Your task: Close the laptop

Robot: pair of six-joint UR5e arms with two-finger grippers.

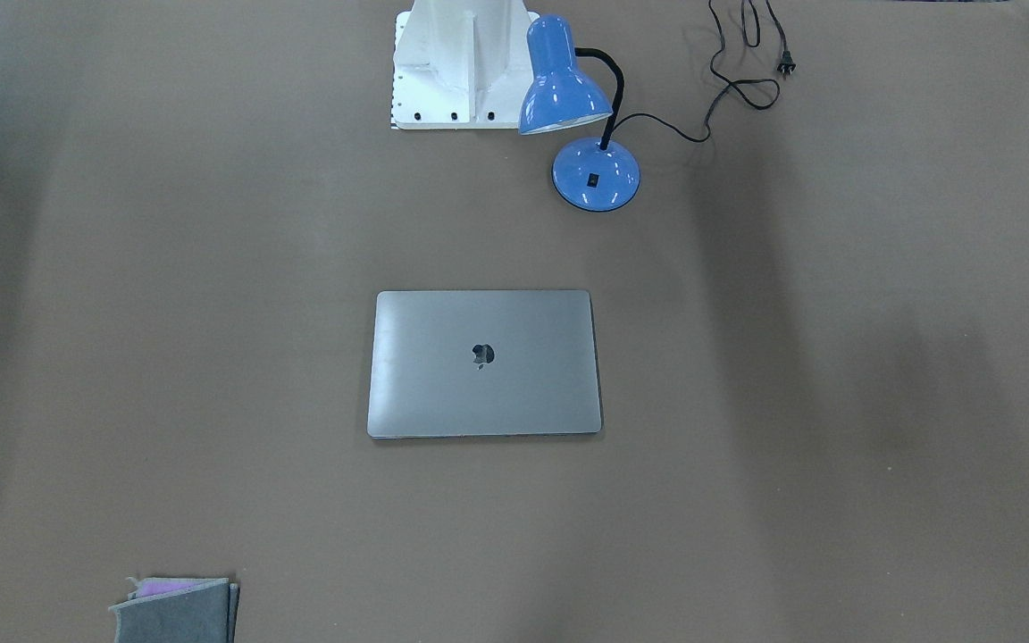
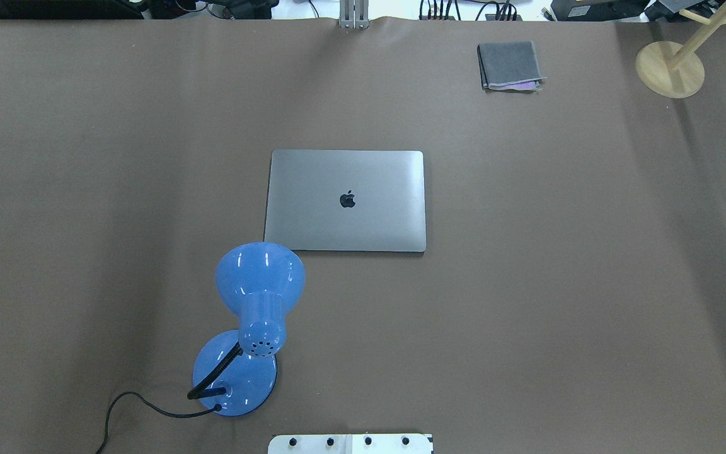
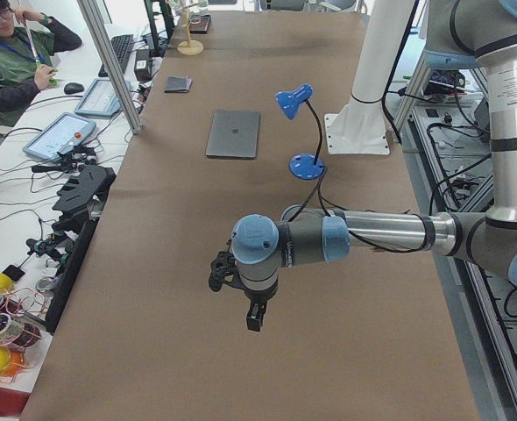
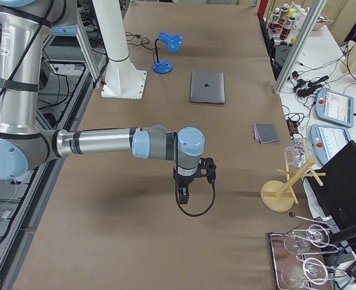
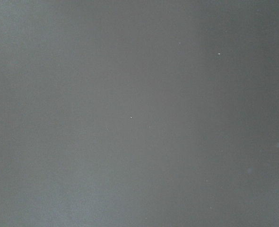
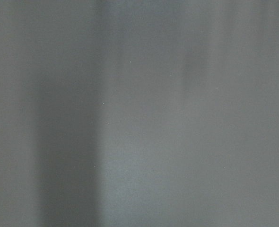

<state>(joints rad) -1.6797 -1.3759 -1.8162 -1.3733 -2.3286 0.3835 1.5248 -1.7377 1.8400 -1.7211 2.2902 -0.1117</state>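
Observation:
The grey laptop (image 1: 484, 363) lies in the middle of the brown table with its lid flat down and the dark apple logo facing up; it also shows in the overhead view (image 2: 346, 200) and in both side views (image 3: 233, 133) (image 4: 207, 87). My left gripper (image 3: 255, 320) hangs above the table near its left end, far from the laptop. My right gripper (image 4: 183, 196) hangs above the table near its right end, also far away. Neither shows in the overhead or front view. I cannot tell whether they are open or shut. Both wrist views show only plain table surface.
A blue desk lamp (image 2: 259, 284) stands between the laptop and the robot's white base (image 1: 461, 62), its black cord (image 1: 747, 80) trailing on the table. A folded grey cloth (image 2: 509, 65) lies at the far side. A wooden stand (image 2: 670, 68) is at the far right.

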